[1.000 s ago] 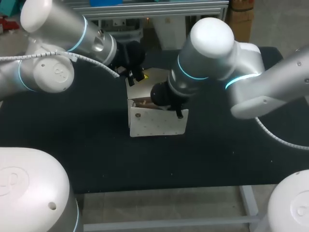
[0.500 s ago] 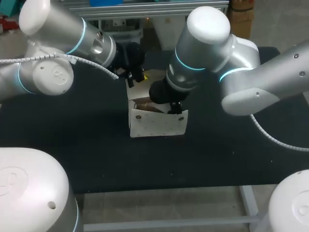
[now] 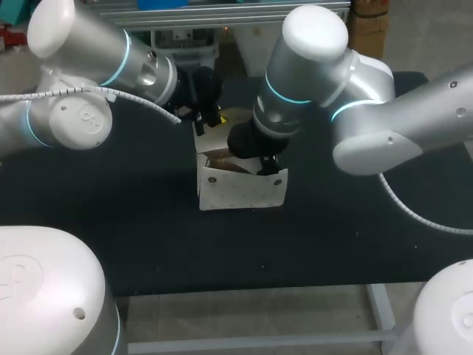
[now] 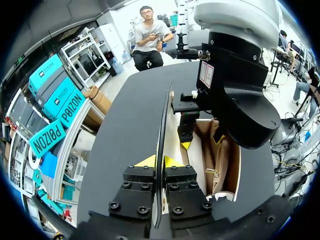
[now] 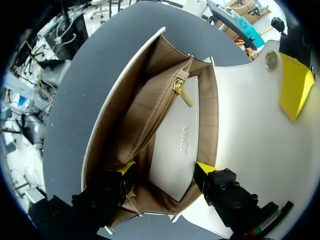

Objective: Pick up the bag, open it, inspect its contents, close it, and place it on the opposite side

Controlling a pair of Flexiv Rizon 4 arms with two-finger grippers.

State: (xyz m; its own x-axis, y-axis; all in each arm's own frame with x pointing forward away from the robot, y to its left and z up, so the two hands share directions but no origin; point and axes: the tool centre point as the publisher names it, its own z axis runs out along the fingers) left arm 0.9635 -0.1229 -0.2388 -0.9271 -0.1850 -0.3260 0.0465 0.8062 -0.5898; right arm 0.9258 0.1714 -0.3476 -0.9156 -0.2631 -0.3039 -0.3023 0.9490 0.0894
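A white bag [image 3: 240,191] stands at the middle of the black table [image 3: 111,222] with its mouth open. Its flap [image 3: 222,137] is lifted back, and my left gripper [image 3: 209,118] is shut on it. In the left wrist view the flap [image 4: 163,115] runs edge-on between the yellow tips of the left gripper [image 4: 159,161]. My right gripper [image 5: 165,167] hovers at the bag's mouth, open, fingers spread wide. The tan lining [image 5: 145,120], a white inner panel [image 5: 175,145] and a zip pocket with a gold pull [image 5: 182,92] show.
Black tabletop spreads to both sides of the bag, and its front edge [image 3: 244,290] is near. My two arms reach in to the bag from left and right. A round snap [image 5: 271,60] sits on the flap's inside.
My right gripper's fingers have spread wider over the bag's mouth, and its arm has shifted slightly back and left. The left gripper keeps its hold on the flap.
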